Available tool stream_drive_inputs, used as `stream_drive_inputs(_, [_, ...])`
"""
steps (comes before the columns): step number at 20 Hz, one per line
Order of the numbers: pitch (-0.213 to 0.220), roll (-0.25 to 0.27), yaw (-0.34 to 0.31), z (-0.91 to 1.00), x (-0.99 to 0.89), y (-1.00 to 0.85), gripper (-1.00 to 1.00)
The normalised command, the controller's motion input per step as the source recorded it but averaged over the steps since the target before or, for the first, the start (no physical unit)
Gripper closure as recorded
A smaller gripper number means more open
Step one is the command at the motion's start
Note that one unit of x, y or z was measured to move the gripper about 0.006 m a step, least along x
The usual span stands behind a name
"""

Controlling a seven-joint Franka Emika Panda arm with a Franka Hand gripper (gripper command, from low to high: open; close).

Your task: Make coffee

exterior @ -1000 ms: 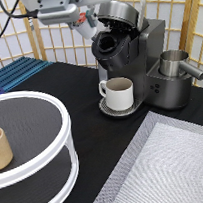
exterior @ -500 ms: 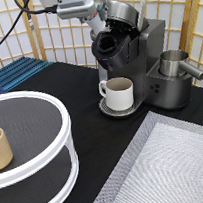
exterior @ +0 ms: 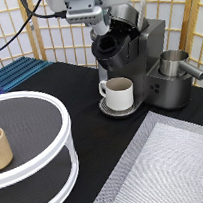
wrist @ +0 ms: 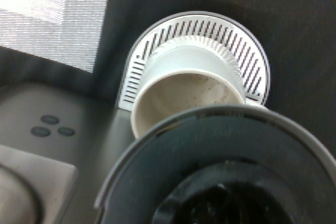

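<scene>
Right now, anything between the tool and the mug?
Yes: in the exterior view the coffee maker's open pod holder sits between the tool above and the white mug on the drip tray.

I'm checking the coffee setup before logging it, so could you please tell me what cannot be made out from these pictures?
- Gripper, exterior view: above the coffee maker's open pod holder; its state cannot be read.
- Pod holder contents: dark in both views, so a pod cannot be confirmed.
- White mug on the drip tray: wrist view shows its rim partly hidden by the holder.
- Tan cup: cut off by the exterior view's left edge.
</scene>
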Motion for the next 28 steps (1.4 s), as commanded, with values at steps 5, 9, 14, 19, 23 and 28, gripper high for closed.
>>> stream_drive_inputs(5, [0.069,0.024,-0.122,-0.02,0.28,0.22,1.0])
stream_drive_inputs(9, [0.072,0.017,-0.12,-0.01,0.29,0.26,1.0])
stream_drive_inputs(14, [0.041,0.04,-0.121,-0.12,0.07,0.16,1.0])
stream_drive_inputs(19, [0.018,0.062,-0.126,-0.16,0.0,0.0,1.0])
stream_drive_inputs(23, [0.01,0.026,-0.136,-0.07,0.0,0.13,1.0])
stream_drive_inputs(28, [0.003,-0.006,-0.142,0.0,0.01,0.36,1.0])
